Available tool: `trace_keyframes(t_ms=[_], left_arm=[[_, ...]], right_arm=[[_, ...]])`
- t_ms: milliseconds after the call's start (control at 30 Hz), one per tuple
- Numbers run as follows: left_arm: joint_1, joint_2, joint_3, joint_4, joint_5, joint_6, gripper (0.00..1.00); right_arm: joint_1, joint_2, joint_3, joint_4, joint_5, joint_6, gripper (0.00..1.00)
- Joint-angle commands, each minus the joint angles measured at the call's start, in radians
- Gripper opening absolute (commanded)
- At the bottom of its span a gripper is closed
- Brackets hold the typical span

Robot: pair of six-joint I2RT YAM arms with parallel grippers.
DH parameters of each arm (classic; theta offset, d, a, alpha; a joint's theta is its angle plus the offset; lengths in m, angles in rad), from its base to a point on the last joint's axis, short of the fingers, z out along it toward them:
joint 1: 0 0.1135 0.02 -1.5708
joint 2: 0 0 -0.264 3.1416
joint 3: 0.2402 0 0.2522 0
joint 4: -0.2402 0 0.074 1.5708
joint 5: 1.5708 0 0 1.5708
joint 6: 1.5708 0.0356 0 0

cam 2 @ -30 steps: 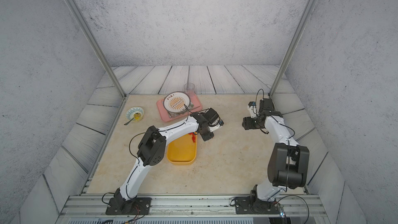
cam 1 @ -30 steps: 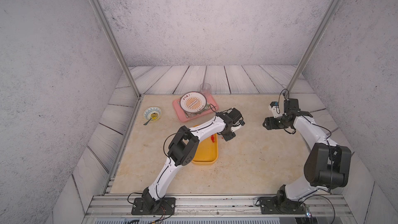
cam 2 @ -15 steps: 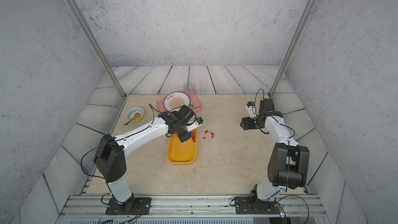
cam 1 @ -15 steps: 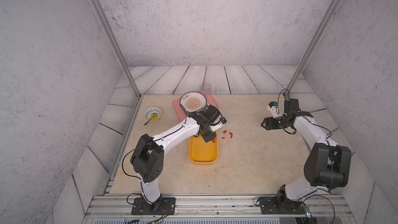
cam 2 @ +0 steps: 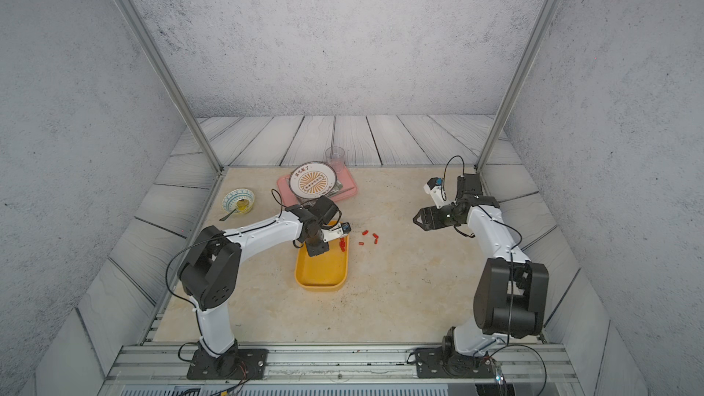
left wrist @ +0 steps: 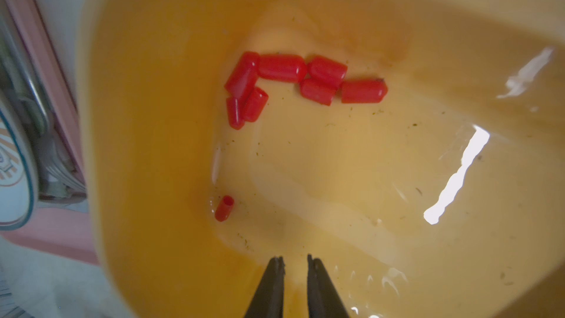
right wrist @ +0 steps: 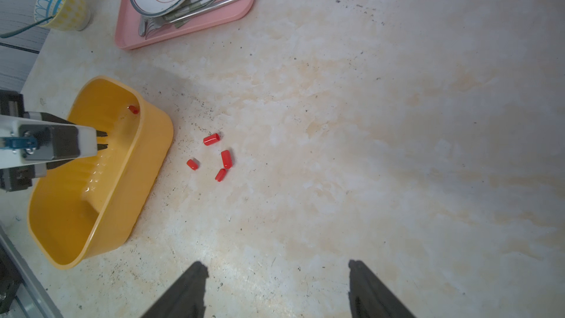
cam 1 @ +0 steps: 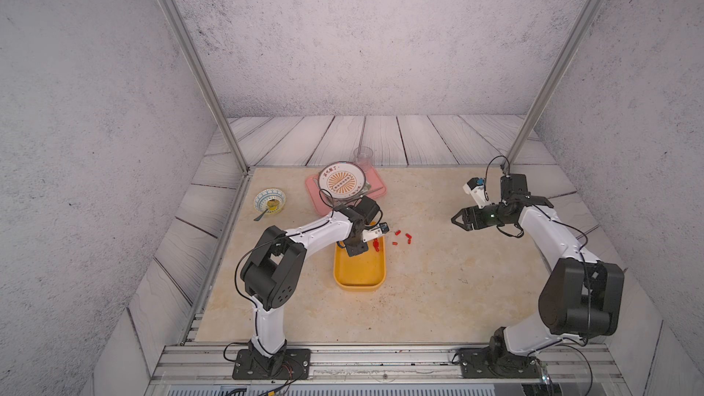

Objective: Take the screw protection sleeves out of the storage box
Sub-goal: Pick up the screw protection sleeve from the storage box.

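Table (cam 1: 438, 280): beige stone top. One arm stands at each near corner.

Left arm: reaches in over the storage box (cam 1: 358, 288). The left gripper (cam 1: 356, 250) points down inside the box's far half.

Right arm: well apart on the other side. The right gripper (cam 1: 459, 219) hovers above bare table and faces the box.

Storage box: yellow, flat on the table, long axis running near-to-far from the robot. The pink tray (cam 1: 313, 196) sits just beyond its far end.

Grippers:
- Left gripper (left wrist: 295, 263): fingers nearly together with a narrow gap, nothing between them.
- Right gripper (right wrist: 275, 266): spread wide, empty.

Screw protection sleeves (left wrist: 281, 68):
- Eight are in the box. Seven are bunched against the right wall near the far corner, axes mixed, several touching.
- One lone sleeve (left wrist: 224, 208) lies on its side closer to the left fingertips, open end showing.
- Four (right wrist: 226, 159) are already out, scattered on the table just beside the box's right wall.

Key relation: the left gripper is much the nearer. The lone sleeve sits ahead of its tips and a bit off-line, with its long axis roughly along the fingers, so I judge the jaws would close across it. That makes it the easier pick. The cluster is further ahead, and a grab there risks taking two.
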Motion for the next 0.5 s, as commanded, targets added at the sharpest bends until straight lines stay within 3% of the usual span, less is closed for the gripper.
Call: trace_keyframes(t_ms=[0, 467], left_arm=[[0.008, 0.021, -0.01, 0.061, -0.059, 0.087, 0.19], [0.045, 0.085, -0.02, 0.14, -0.134, 0.229, 0.18]], right_arm=[[0.0, -0.023, 0.0, -0.023, -0.025, -0.016, 0.76], [0.0, -0.016, 0.002, -0.029, -0.031, -0.017, 0.76]])
